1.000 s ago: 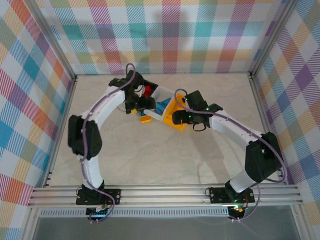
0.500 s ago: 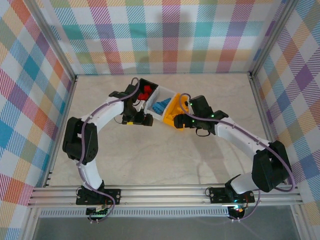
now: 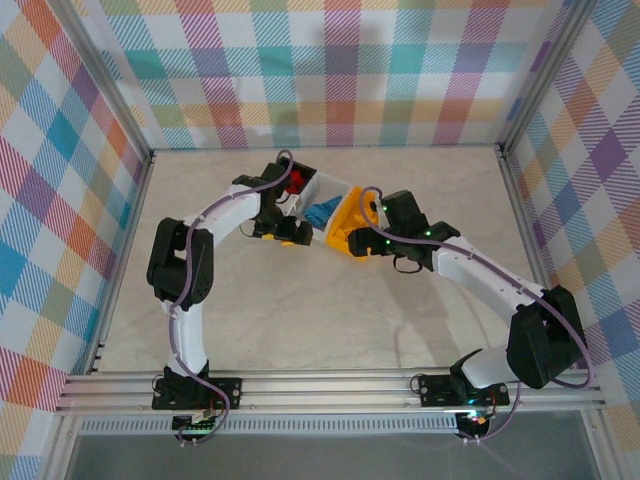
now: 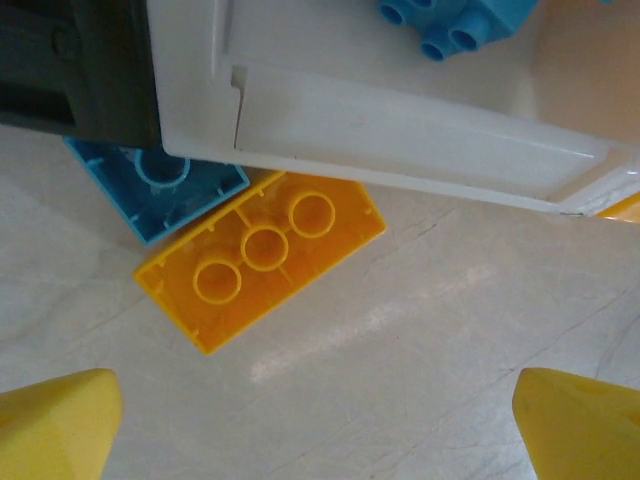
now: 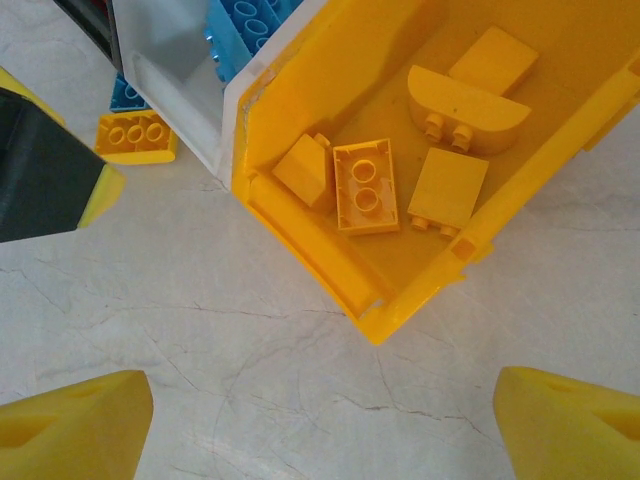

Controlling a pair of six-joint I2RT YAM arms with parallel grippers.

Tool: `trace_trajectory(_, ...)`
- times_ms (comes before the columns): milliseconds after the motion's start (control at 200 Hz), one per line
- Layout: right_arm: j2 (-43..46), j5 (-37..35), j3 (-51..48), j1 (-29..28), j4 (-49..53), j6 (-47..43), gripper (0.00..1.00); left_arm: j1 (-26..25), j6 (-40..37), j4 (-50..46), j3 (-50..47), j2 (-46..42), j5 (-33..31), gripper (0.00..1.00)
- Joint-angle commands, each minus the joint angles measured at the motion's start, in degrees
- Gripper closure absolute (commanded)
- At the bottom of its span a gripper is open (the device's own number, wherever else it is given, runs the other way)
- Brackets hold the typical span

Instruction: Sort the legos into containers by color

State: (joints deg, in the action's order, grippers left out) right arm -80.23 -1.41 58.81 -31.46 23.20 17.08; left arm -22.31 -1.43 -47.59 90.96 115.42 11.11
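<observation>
An upside-down yellow lego (image 4: 262, 255) lies on the table against the white bin's (image 4: 400, 130) near wall. A blue lego (image 4: 160, 190) sits beside it, partly tucked under the bin's edge. My left gripper (image 4: 315, 430) hovers just short of them, open, with nothing between its yellow fingertips (image 4: 50, 425). The white bin holds blue legos (image 5: 250, 20). The yellow bin (image 5: 310, 240) holds several yellow legos (image 5: 365, 185). My right gripper (image 5: 320, 430) stands open and empty over bare table beside that bin's near corner. The black bin (image 3: 297, 172) holds red legos (image 3: 293, 182).
The three bins stand in a tight diagonal row at the table's middle back: black, white (image 3: 318, 192), yellow (image 3: 348, 215). Both grippers (image 3: 285, 232) (image 3: 365, 240) work close together at the row's near side. Metal frame rails and checked walls ring the table.
My left wrist has come almost straight down at the near side of the black and white bins, over the loose bricks. The right gripper has barely moved beside the yellow bin.
</observation>
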Motion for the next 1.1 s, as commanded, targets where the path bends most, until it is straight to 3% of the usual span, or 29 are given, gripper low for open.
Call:
trace_trajectory(0,1.32,0.71,0.0,0.28,0.44,-1.0,0.11,0.47,-2.41,0.43,1.41,1.71,-1.09,0.0)
trace_trajectory(560,-0.79,2.26,0.87,0.31,-0.17,3.6,0.11,-1.74,1.36,9.24,-11.32,-3.53,4.16,0.01)
trace_trajectory(745,-2.19,2.68,1.31,0.15,-1.2,5.53,0.11,-3.72,3.45,11.68,-17.54,-9.18,0.61,0.01)
trace_trajectory(870,-2.9,2.8,1.66,-0.09,-1.23,6.3,0.11,-2.04,3.32,10.42,-16.32,-7.76,-3.79,0.01)
trace_trajectory(1095,-3.53,2.26,2.19,-0.2,-0.16,5.71,0.11,0.73,0.76,10.79,-9.51,-3.16,-4.88,0.0)
